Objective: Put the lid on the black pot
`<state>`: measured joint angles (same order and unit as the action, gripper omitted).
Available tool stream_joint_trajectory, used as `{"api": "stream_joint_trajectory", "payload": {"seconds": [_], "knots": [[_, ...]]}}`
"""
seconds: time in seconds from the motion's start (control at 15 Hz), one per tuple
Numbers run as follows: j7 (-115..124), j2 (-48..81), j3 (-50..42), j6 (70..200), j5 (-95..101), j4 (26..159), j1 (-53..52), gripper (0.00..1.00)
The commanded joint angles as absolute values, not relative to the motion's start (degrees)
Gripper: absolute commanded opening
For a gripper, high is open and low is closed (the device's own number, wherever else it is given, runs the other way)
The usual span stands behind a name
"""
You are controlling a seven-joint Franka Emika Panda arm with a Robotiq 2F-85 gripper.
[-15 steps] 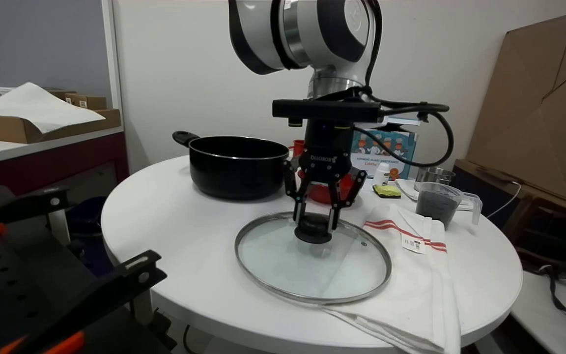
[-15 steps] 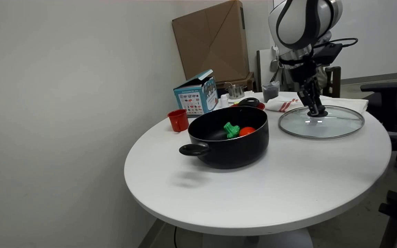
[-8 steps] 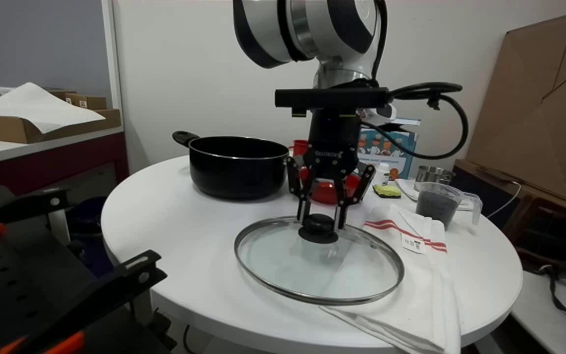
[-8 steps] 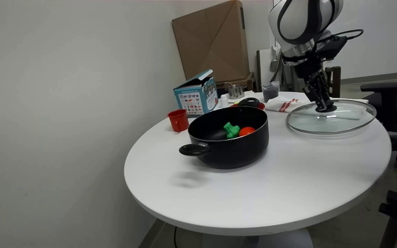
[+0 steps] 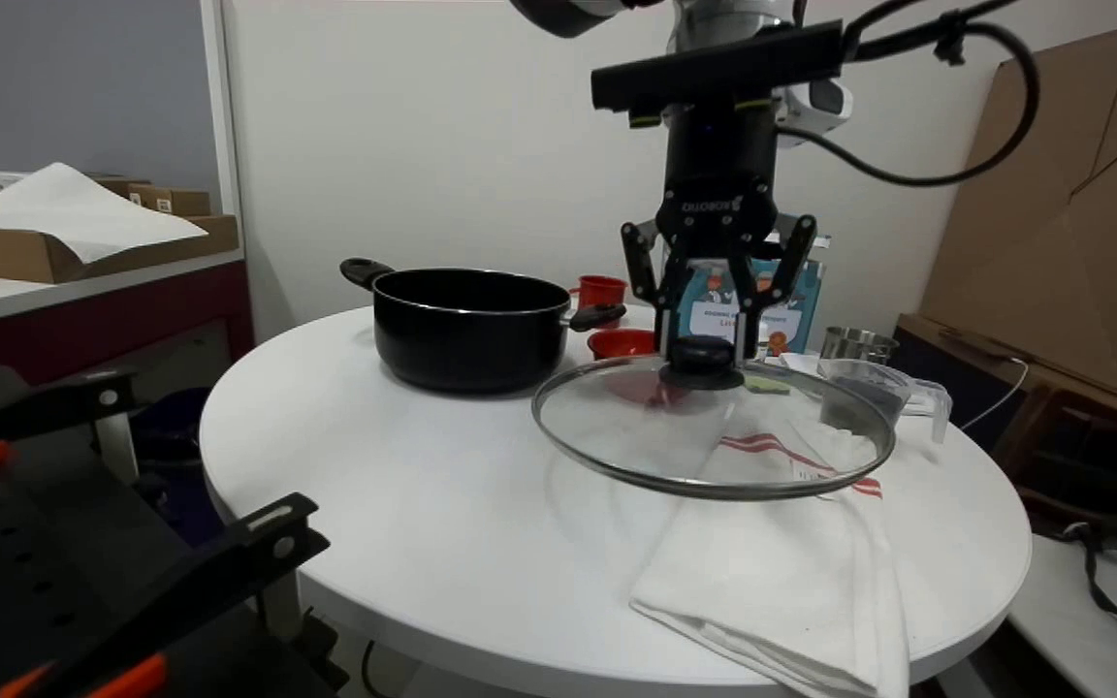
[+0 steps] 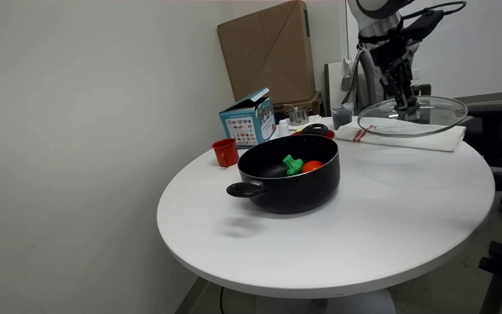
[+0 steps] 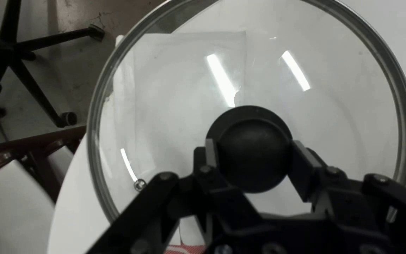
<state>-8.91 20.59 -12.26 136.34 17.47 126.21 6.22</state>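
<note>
The large glass lid [image 5: 714, 436] with a metal rim hangs in the air above the white towel, close to level. My gripper [image 5: 704, 341] is shut on the lid's black knob [image 7: 254, 151], with a finger on either side of it in the wrist view. The lid also shows in an exterior view [image 6: 434, 115], to the right of the black pot [image 6: 294, 194]. The pot stands on the table with no cover. A green toy piece [image 6: 293, 165] and an orange-red toy piece [image 6: 312, 166] lie inside it. The pot's inside is hidden in an exterior view [image 5: 466, 349].
A red bowl [image 5: 622, 342] and a red mug [image 5: 601, 288] stand near the pot. A blue box [image 6: 249, 122] stands by the wall. The towel [image 5: 781, 582], a measuring jug [image 5: 893, 388] and a small steel pot [image 5: 859, 343] are on the right of the table.
My gripper rises with the lid, from resting on the table to well above the towel. In an exterior view it also moves right and back. The black pot stays put.
</note>
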Motion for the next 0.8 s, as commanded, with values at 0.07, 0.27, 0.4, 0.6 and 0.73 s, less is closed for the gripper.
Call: {"api": "stream_joint_trajectory", "payload": {"seconds": [0.07, 0.27, 0.4, 0.6, 0.73], "knots": [[-7.18, 11.31, -12.69, 131.84, 19.63, 127.59, 6.78, 0.25], [-7.50, 8.45, -12.32, 128.89, 18.40, 126.00, 7.76, 0.25], [-7.57, 6.99, -12.00, 127.17, 17.58, 124.73, 8.19, 0.25], [-6.23, 6.64, -11.10, 125.18, 17.66, 122.63, 7.62, 0.25], [-4.72, 7.85, -9.96, 123.97, 17.69, 121.03, 6.87, 0.25]]}}
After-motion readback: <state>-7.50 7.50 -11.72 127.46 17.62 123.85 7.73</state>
